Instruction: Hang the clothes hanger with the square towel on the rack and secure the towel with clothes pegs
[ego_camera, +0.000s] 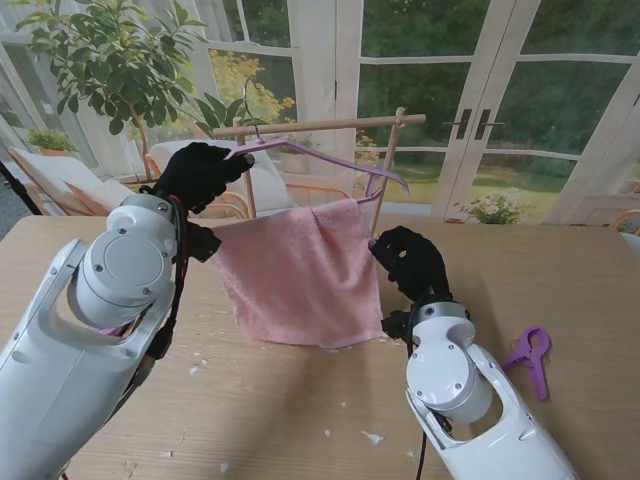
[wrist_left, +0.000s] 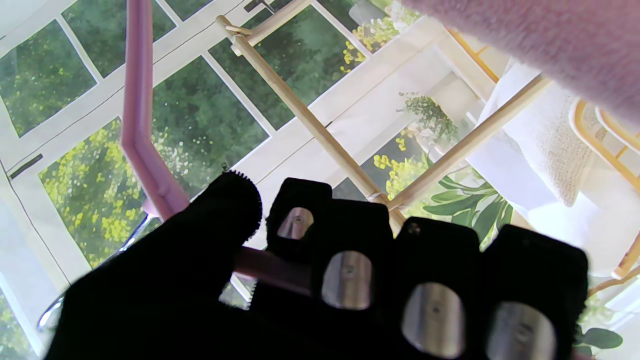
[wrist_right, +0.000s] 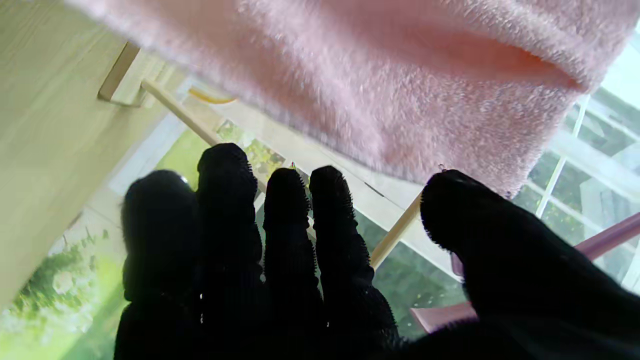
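The hanger's hook (ego_camera: 252, 128) is in plain view to the right of the left robot hand (ego_camera: 200, 172); the towel (wrist_right: 350, 80) is blurred.

You have a leafy potted tree (ego_camera: 95, 60) at upper left, glass doors (ego_camera: 480, 110) across the top, and pale crumbs (ego_camera: 371, 437) on the wooden table (ego_camera: 580, 290) at bottom centre.

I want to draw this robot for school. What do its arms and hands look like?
Both arms are glossy white with big round joint caps. The left arm has a red and a black cable running along it; the right arm shows a black cable near its lower end. The left hand and right hand wear fuzzy black gloves with five fingers. Shiny silver ovals show through holes on the left hand's fingers.
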